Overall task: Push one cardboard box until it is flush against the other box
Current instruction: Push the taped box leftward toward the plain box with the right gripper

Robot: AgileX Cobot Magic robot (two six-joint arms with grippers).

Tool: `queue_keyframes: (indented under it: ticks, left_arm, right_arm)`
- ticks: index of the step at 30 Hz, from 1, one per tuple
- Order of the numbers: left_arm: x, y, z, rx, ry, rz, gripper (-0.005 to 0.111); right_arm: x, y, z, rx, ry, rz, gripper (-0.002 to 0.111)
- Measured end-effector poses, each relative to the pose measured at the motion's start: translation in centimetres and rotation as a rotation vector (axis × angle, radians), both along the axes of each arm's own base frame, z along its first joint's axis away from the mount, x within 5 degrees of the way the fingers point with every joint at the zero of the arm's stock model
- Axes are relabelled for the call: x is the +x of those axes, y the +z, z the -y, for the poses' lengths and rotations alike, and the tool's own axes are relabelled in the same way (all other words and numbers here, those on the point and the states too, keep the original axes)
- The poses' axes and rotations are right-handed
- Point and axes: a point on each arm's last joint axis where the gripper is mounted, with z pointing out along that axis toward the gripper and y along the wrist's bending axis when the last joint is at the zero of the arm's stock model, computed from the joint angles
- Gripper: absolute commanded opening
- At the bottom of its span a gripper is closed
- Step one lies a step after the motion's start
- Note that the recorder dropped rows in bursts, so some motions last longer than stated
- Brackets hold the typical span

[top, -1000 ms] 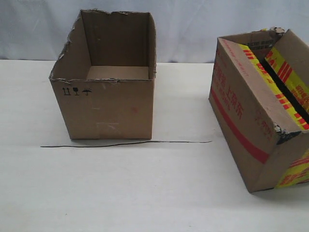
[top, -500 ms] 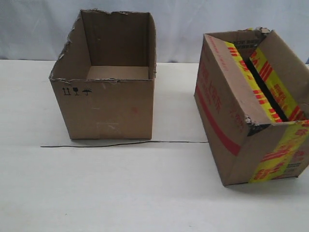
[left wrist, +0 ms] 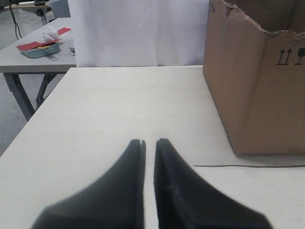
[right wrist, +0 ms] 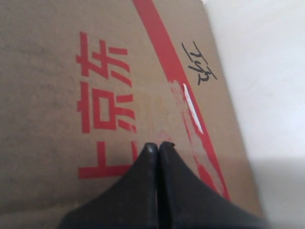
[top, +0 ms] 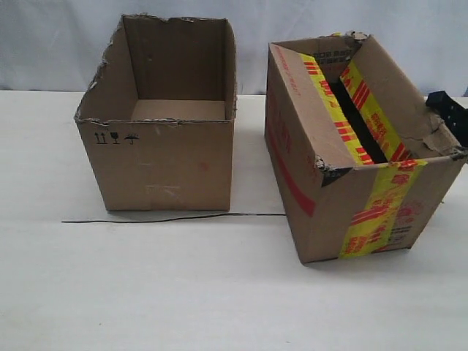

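Two boxes stand near the tabletop's (top: pixel 219 292) far edge: the cardboard box (top: pixel 344 183), red characters ending "京东", with the right pincer (right wrist: pixel 158 145) pressed together against it, apart from the other box (top: pixel 164 139).

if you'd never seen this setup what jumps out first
The taped cardboard box on the right, with its bright yellow-and-red tape and red stripe, catches the eye at once; it sits skewed on the white table. A gap separates it from the plain open box with a ragged rim on the left. The right gripper, shut, is pressed against the taped box's red-lettered side.
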Motion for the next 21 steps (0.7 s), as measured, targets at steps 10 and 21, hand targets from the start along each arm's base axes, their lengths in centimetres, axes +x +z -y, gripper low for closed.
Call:
queue_keyframes:
  ticks: [10, 21]
  left_arm:
    - [0.0, 0.0, 0.0, 0.0, 0.0, 0.0, 0.0]
    - [0.0, 0.0, 0.0, 0.0, 0.0, 0.0, 0.0]
  right_arm:
    - [0.8, 0.0, -2.9, 0.049, 0.021, 0.059, 0.0]
    - [1.1, 0.0, -5.8, 0.032, 0.016, 0.071, 0.0]
